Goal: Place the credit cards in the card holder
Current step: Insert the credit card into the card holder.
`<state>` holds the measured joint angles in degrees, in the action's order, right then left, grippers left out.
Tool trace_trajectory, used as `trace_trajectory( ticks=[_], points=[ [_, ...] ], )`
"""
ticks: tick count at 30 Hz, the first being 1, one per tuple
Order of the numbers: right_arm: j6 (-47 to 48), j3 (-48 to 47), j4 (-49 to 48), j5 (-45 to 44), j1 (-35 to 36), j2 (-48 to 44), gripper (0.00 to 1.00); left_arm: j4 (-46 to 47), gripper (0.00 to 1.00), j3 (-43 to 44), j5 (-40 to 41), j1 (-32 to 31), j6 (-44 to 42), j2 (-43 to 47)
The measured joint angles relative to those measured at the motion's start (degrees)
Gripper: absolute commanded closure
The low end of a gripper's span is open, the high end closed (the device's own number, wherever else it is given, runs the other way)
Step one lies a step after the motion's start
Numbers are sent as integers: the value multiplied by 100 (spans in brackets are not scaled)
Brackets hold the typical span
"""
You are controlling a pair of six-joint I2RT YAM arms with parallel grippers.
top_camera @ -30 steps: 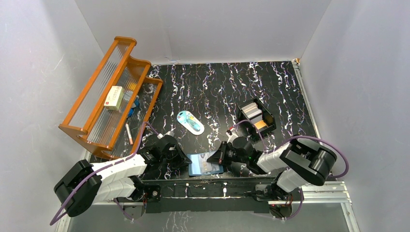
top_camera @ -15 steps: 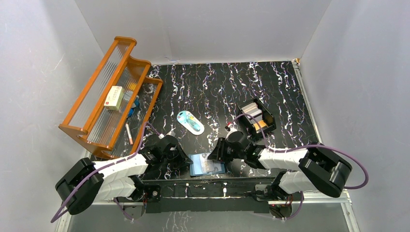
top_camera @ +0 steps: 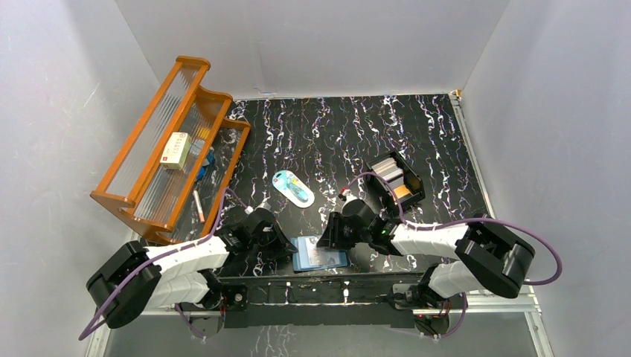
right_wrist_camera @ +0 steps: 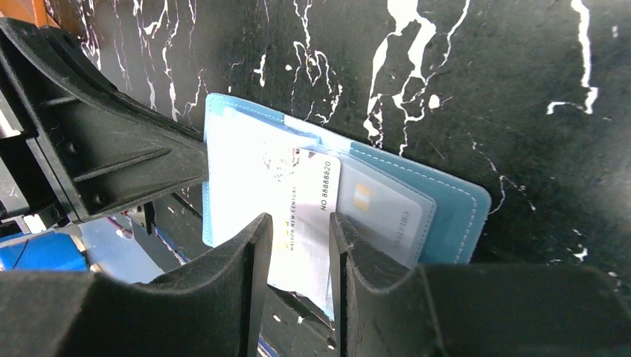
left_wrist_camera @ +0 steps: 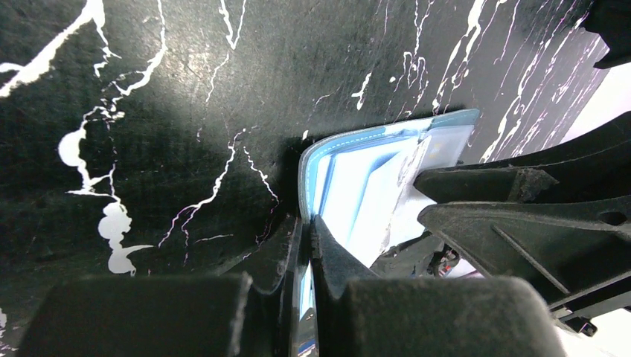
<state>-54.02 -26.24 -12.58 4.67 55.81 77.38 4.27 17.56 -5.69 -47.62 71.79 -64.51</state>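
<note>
While the left gripper (left_wrist_camera: 306, 223) is pinching the left edge of the card holder (left_wrist_camera: 372, 178), lying open at the near edge of the worktop (top_camera: 335, 134), the right gripper (right_wrist_camera: 301, 223) is standing spread astride a credit card (right_wrist_camera: 316, 197) half-tucked into a pocket. Card is looking thin, stiff and slick, so pinching its free end is looking best. Black box (top_camera: 394, 181) is sitting far right, likely not obstructing.

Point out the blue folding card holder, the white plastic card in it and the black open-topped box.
Blue folding card holder (right_wrist_camera: 454, 216): right wrist view, stitched right edge.
White plastic credit card (right_wrist_camera: 316, 186): right wrist view, printed face.
Black open-topped box (top_camera: 411, 171): top view, right rim.
</note>
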Motion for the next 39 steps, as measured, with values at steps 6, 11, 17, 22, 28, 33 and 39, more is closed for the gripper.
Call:
trace_trajectory(
  ticks=[6,11,17,22,28,33,39],
  points=[
    [-28,-13,-138,109,66,107,59,2,100,72,13,-44,7,-105],
    [-136,-13,-400,256,76,284,60,-2,100,144,9,-57,2,-205],
    [-168,-13,-544,315,85,297,61,-2,100,201,9,-61,-2,-286],
    [-173,-13,-555,328,83,280,60,2,100,205,9,-61,-15,-295],
    [-155,-13,-564,365,85,267,57,-9,100,236,11,-61,-42,-328],
    [70,-131,-109,201,83,-129,55,-59,100,289,31,-79,-87,-365],
    [328,-907,815,-273,-188,-562,53,-136,100,297,59,-90,-92,-321]
  ],
)
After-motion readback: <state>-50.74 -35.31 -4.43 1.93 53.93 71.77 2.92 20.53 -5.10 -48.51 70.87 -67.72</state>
